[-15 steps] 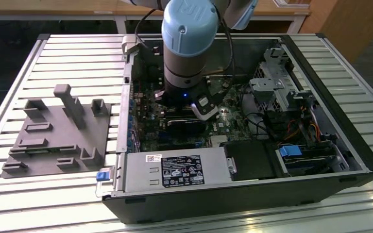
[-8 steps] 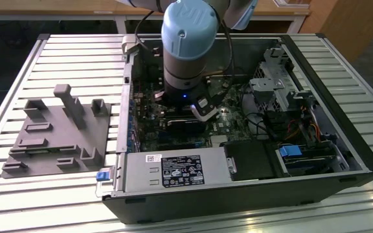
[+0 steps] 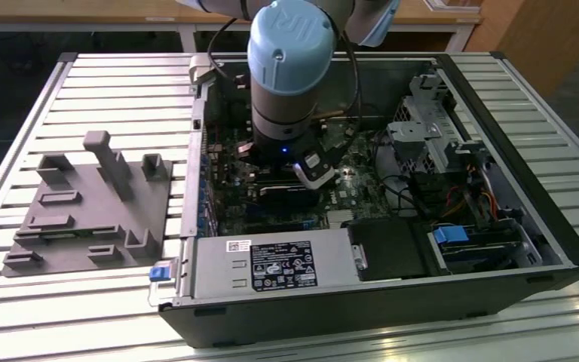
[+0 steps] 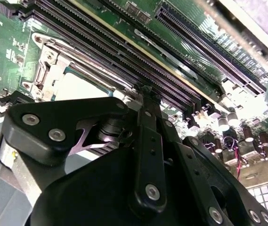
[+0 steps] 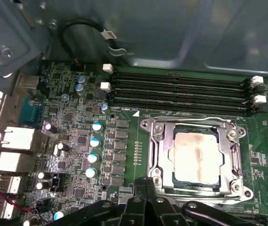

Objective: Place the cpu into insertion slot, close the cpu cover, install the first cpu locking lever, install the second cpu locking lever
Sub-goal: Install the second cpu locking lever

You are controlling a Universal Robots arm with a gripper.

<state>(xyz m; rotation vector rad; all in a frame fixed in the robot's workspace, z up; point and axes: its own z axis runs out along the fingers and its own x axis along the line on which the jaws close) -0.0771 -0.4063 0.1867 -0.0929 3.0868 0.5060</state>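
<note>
The cpu (image 5: 197, 155) lies flat in the socket on the green board, its silvery top smeared with a tan stain; it also shows pale in the second wrist view (image 4: 79, 87). The cpu cover (image 5: 161, 155) is a metal frame lying down around the chip, which shows through its window. The insertion slot is hidden under the chip and cover. My gripper (image 5: 146, 181) has its black fingers pressed together, holding nothing, with the tips at the edge of the cover's frame. The second wrist view shows the gripper (image 4: 145, 89) just beside the chip. In the exterior view the gripper (image 3: 315, 177) reaches down into the open computer case.
Long black memory slots (image 5: 181, 92) run along the socket's other side. Capacitors (image 5: 93, 141) and rear ports (image 5: 16, 139) stand on the board. The case (image 3: 531, 188) walls in the arm, with a power supply (image 3: 269, 268) and drive bay (image 3: 470, 245). A grey fixture (image 3: 88, 204) lies outside on the table.
</note>
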